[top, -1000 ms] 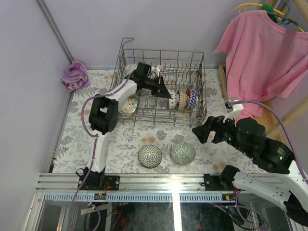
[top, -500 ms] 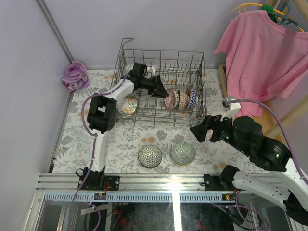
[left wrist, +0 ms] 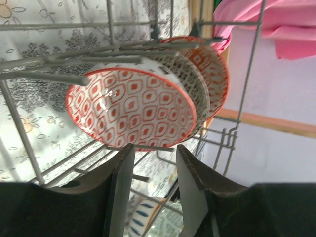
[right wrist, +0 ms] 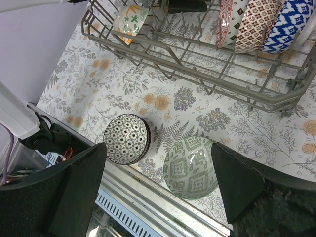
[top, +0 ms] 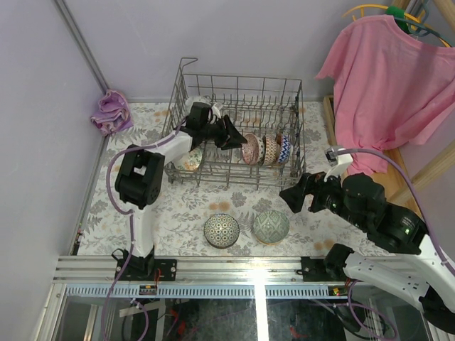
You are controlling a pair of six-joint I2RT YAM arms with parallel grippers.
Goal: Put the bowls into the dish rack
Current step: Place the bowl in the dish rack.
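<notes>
Inside the dish rack (top: 242, 89), my left pincer (left wrist: 153, 150), spread, sits at ten o'clock of a red-patterned bowl (left wrist: 131, 108); my right pincer (right wrist: 157, 148) gapes over a green bowl (right wrist: 190, 168).

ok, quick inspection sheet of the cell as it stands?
Surface: floral tablecloth, flat.
Job's things: dish rack holds three bowls on edge plus a floral bowl; dark patterned bowl and green bowl on the table.
Clutter: purple cloth, far-left corner.
Grippers: left gripper open inside rack; right gripper open near green bowl.
Cables: purple cable on each arm.
Surroundings: pink shirt hanging right.
</notes>
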